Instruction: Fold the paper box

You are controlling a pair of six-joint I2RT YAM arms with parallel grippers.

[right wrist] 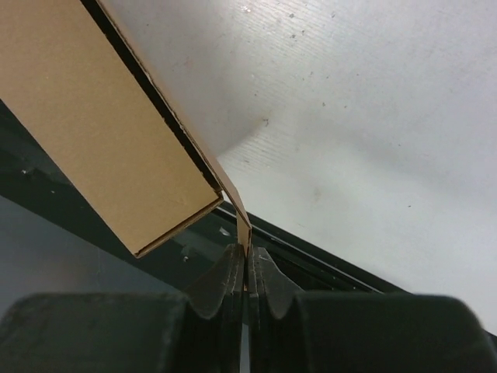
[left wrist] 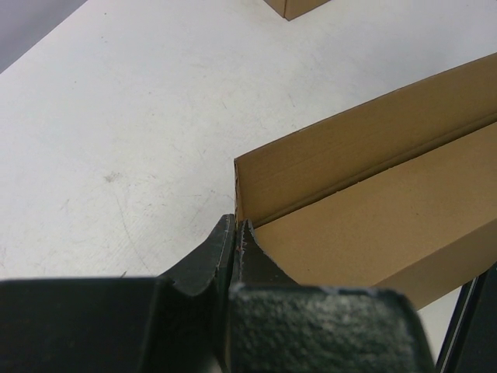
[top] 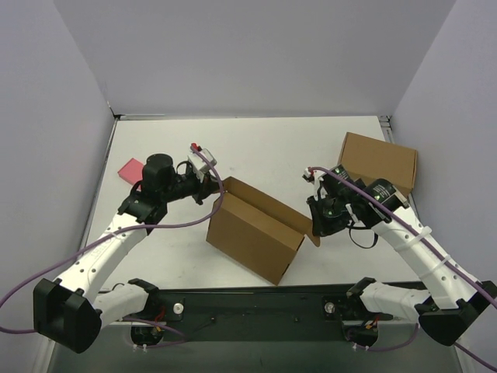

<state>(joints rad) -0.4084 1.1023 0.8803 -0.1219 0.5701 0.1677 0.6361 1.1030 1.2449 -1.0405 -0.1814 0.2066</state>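
**Box half-built, ends open.** The box (top: 252,237) is seen standing as an oblong shell at the middle of the table (top: 272,148), just ahead of the arm bases. Its long walls are raised and its top is covered by a flat panel.

At its right end a thin flap (right wrist: 237,206) is pinched between the closed jaws of the right gripper (right wrist: 248,252). The flap juts outward past the end of the box and is not tucked in. At the far left corner the left gripper (left wrist: 236,229) is set with its jaws pressed together, tips touching the corner edge. Whether any cardboard is caught between them cannot be told.

The task is judged to be well past halfway, since the cardboard is already formed into a box shape with its sides up. What is left, as far as can be seen, is the closing of the ends: the right flap is not yet folded in and seated. The top may also need closing, as a flap along its far edge still stands up.

A second box (top: 379,162), fully formed, is seen well apart at the right rear. A pink block (top: 130,169) lies near the left edge. Neither is touched.
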